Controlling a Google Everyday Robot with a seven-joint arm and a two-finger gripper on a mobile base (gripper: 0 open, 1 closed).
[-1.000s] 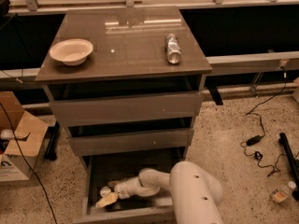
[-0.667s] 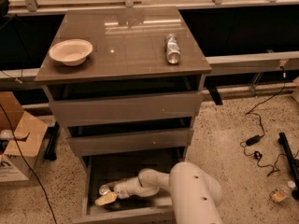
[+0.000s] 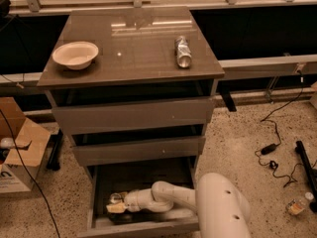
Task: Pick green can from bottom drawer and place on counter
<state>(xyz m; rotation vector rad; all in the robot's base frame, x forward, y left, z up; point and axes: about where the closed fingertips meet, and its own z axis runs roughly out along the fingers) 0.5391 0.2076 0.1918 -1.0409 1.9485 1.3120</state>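
The bottom drawer (image 3: 99,192) is pulled open and its dark floor shows. My white arm reaches into it from the right. My gripper (image 3: 116,208) is low at the drawer's left front. Right against its tip is a small dark can with a shiny silver top (image 3: 115,198), which appears to be the green can; its body is mostly hidden in the dark. The glossy grey-brown counter (image 3: 133,48) is the cabinet's top, above the two shallower drawers.
A white bowl (image 3: 75,54) sits on the counter's left side. A dented silver can (image 3: 183,51) lies on its right side. A cardboard box (image 3: 20,150) stands on the floor to the left. Cables and a power adapter (image 3: 270,148) lie on the floor to the right.
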